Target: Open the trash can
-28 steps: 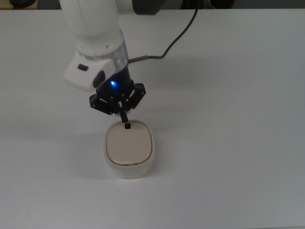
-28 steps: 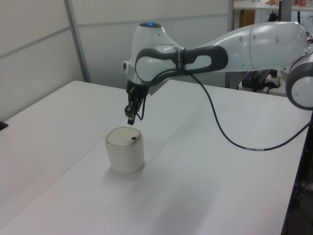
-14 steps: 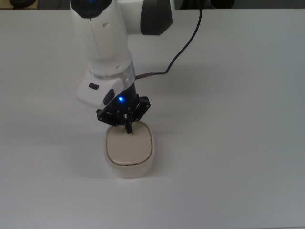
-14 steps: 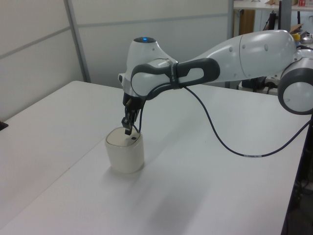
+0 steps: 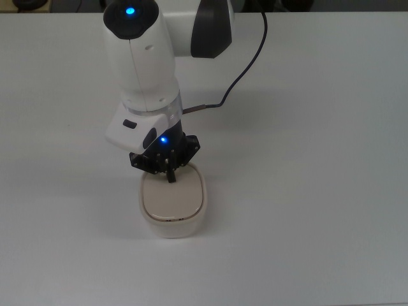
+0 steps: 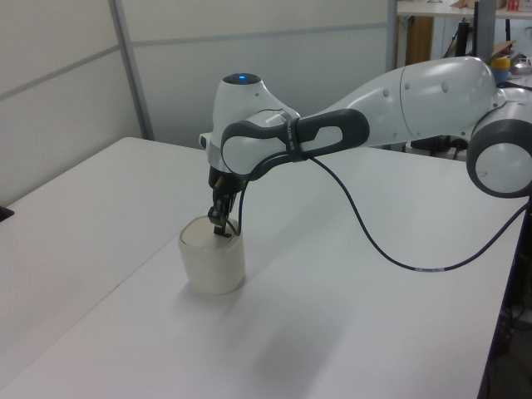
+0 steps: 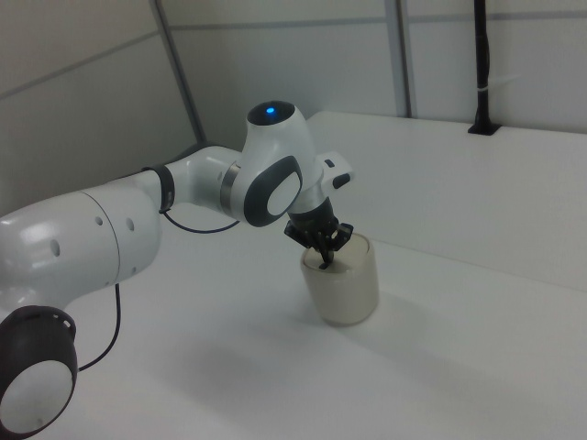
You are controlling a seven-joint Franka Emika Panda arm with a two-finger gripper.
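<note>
The trash can (image 5: 173, 207) is a small cream-white bin with a flat beige lid (image 5: 172, 196), standing upright on the white table; it also shows as trash can (image 6: 213, 264) and trash can (image 7: 342, 287). My gripper (image 5: 170, 176) points straight down with its black fingers together, tip on the lid's far edge where the black button sits; the button shows just beside it. In the left view the gripper (image 6: 219, 231) touches the lid's rim, and in the right view the gripper (image 7: 325, 261) dips onto the lid. The lid lies flat and shut.
The white table (image 5: 319, 191) spreads around the bin. A black cable (image 5: 245, 67) runs from the wrist across the top view's upper middle. A black post (image 7: 481, 69) stands at the table's far edge in the right view.
The arm came down and toward the bin: the fingertips went from hovering just above the button to pressing on the lid's edge, beside the button. The lid has stayed flat.
</note>
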